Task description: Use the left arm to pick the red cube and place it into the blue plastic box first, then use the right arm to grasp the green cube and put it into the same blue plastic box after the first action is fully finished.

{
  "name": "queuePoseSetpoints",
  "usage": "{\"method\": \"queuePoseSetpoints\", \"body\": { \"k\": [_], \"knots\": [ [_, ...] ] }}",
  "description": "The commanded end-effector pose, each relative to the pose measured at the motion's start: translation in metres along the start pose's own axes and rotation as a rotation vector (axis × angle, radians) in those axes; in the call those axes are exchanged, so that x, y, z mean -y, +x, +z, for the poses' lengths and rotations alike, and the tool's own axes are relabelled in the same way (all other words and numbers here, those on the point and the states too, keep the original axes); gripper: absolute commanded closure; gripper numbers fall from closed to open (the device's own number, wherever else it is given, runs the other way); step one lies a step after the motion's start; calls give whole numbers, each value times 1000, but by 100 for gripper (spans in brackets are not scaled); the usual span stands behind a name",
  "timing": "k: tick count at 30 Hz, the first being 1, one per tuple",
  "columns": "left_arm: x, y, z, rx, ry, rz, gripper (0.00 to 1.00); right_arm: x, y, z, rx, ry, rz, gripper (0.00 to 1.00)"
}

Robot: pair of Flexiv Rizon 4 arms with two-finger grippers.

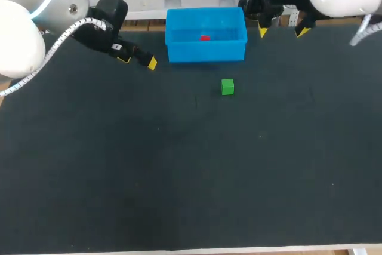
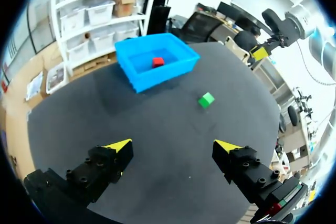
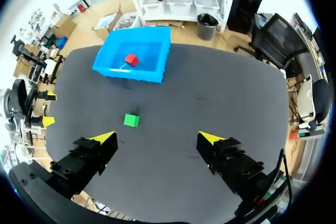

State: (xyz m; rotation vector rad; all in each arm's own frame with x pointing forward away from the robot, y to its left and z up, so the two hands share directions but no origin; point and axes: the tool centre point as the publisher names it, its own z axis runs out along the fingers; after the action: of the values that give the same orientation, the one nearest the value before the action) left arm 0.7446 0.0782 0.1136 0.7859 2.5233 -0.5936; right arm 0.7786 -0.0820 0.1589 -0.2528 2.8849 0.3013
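- Cubes first: the red cube (image 1: 205, 38) lies inside the blue plastic box (image 1: 206, 52), on its floor, near the middle. So the first job looks done.
- It is a small, bright red block with flat sides. It looks hard and light, easy to pinch.
- The box is a low, open tub with straight walls. It sits at the far side of the dark surface (image 1: 179, 177), between the two arms, so both can reach it.
- The green cube (image 1: 227, 87) sits alone on the surface, near the box's front wall and a bit toward the right arm's side. Nothing touches it. It is the same kind of small block, only green.
- The left gripper (image 1: 138, 61) hangs beside the box on the left. Its two yellow-tipped fingers are spread wide and hold nothing. I think it waits off to the side to leave room for the other arm.
- The right gripper (image 1: 282, 31) hangs by the box's far right corner. Its fingers are wide apart too, with nothing between them. That suits its job, since the green cube has to fit between them.
- I think the right arm must come forward and down, one finger on each side of the green cube, before it squeezes.
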Motion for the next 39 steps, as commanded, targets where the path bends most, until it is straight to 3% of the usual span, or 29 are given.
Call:
{"method": "queuePoseSetpoints", "body": {
  "k": [1, 6, 19, 39],
  "knots": [
    [-1, 1, 0, 4, 6, 3, 0, -7, -9, 5, -105, 67, 7, 0],
    [-1, 1, 0, 4, 6, 3, 0, -14, -13, 11, -163, 117, 3, 0],
    [-1, 1, 0, 4, 6, 3, 0, -37, -27, 26, -202, 153, 11, 0],
    [-1, 1, 0, 4, 6, 3, 0, -81, -41, 44, -219, 140, -23, 0]
  ]
}}
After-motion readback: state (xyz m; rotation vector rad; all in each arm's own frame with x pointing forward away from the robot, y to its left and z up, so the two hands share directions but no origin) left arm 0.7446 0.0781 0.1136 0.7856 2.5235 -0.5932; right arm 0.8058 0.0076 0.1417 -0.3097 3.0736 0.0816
